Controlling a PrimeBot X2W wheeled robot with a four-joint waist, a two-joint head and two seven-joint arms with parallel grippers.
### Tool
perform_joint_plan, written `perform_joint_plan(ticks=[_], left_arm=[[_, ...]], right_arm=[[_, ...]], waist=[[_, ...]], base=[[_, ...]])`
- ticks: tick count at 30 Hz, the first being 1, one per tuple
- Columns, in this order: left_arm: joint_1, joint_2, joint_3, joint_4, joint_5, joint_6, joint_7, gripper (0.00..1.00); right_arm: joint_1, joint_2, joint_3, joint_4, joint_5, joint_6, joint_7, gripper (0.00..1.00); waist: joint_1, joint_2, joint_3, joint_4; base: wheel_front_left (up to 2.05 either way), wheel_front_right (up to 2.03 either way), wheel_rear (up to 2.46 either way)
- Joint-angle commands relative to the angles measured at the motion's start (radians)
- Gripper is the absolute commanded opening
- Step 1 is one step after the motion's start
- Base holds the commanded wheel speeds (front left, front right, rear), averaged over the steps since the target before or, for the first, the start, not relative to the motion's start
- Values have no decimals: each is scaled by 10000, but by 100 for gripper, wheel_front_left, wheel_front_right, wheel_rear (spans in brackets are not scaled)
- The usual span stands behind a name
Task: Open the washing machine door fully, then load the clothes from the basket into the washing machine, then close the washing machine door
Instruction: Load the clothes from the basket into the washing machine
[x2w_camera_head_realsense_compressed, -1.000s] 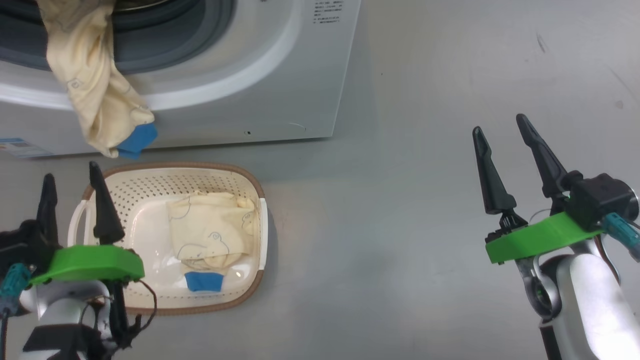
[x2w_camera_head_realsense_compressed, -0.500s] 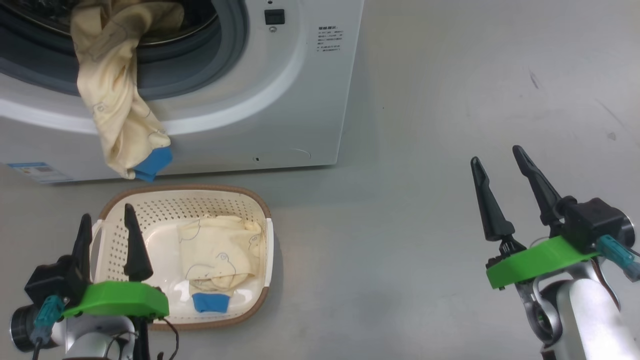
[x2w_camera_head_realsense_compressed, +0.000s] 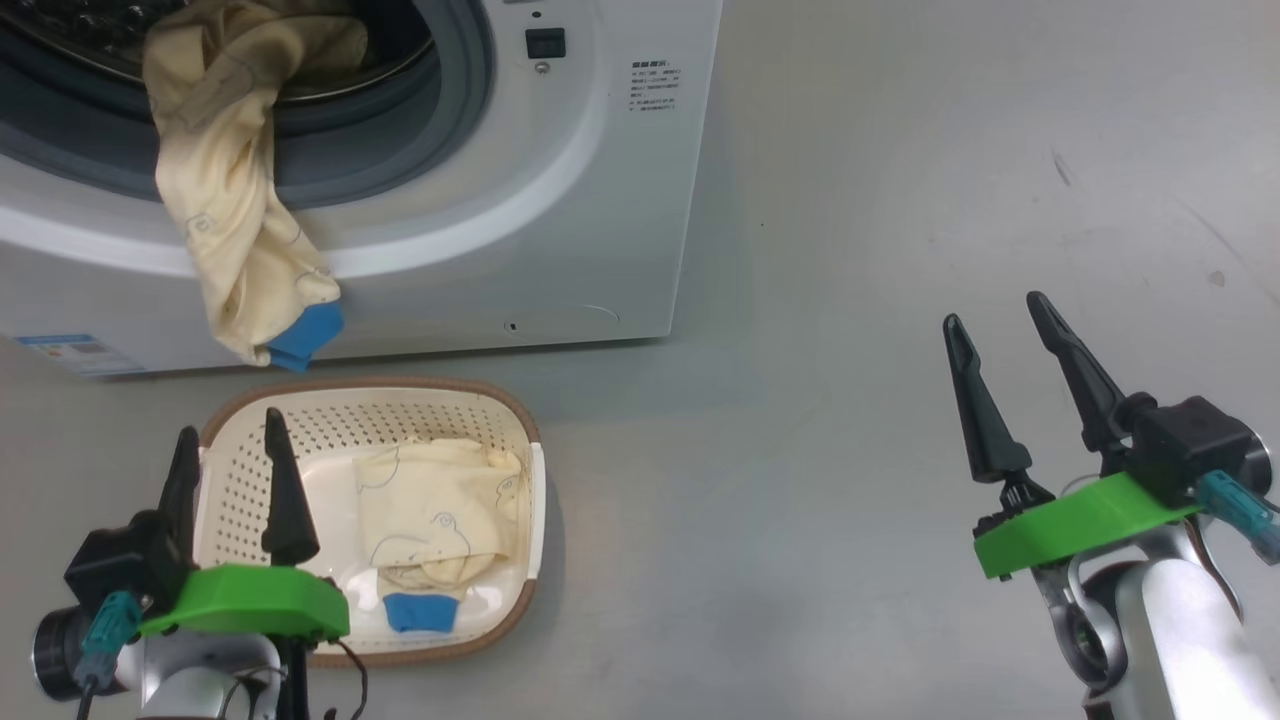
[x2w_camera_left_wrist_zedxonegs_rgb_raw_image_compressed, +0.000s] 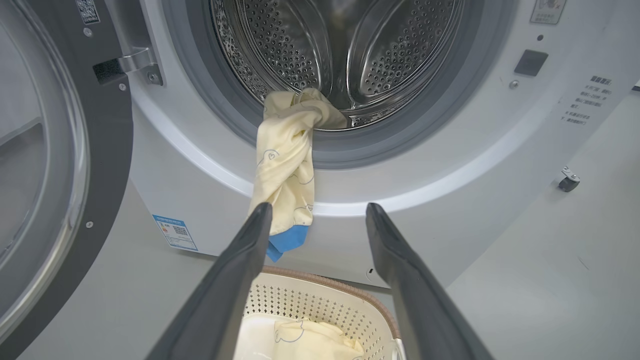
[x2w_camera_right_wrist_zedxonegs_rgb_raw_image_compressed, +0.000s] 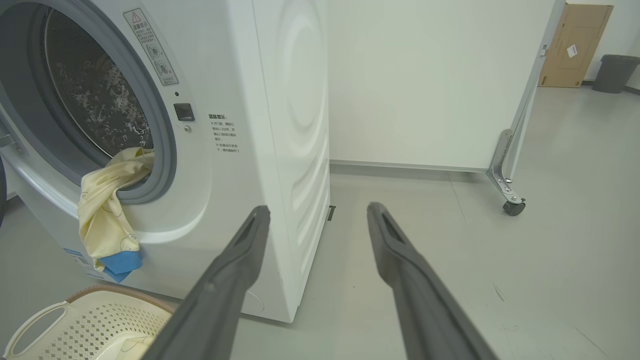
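Black fingers (x2w_camera_head_realsense_compressed: 285, 500) spread and empty, the left end effector (x2w_camera_head_realsense_compressed: 230, 421) hovers over the basket (x2w_camera_head_realsense_compressed: 380, 384) at its left side, seemingly poised for the folded garment (x2w_camera_head_realsense_compressed: 440, 515) inside. The right end effector (x2w_camera_head_realsense_compressed: 992, 307), equally spread and empty, waits well aside. Beyond, a hanging garment (x2w_camera_head_realsense_compressed: 235, 230) drapes over the gasket (x2w_camera_head_realsense_compressed: 462, 80) of the washing machine (x2w_camera_head_realsense_compressed: 600, 200), half loaded, beside the wide-open door (x2w_camera_left_wrist_zedxonegs_rgb_raw_image_compressed: 107, 150). The sticker (x2w_camera_head_realsense_compressed: 65, 353) and panel print (x2w_camera_head_realsense_compressed: 652, 88) are too small to read.
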Motion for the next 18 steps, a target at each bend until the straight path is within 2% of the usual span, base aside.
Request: perform_joint_plan(ticks=[1,18], left_arm=[[-81,229,368,-356,104,454,17,100],[-1116,459,367,69,61,447,504,100]], right_arm=[[-18,-70,185,-385,59,-29,16,100],[-302,-70,363,-623,245,-29,-52,100]], waist=[[1,-1,19,3],[1,-1,888,-155]], base=[[0,0,0],[0,0,0]])
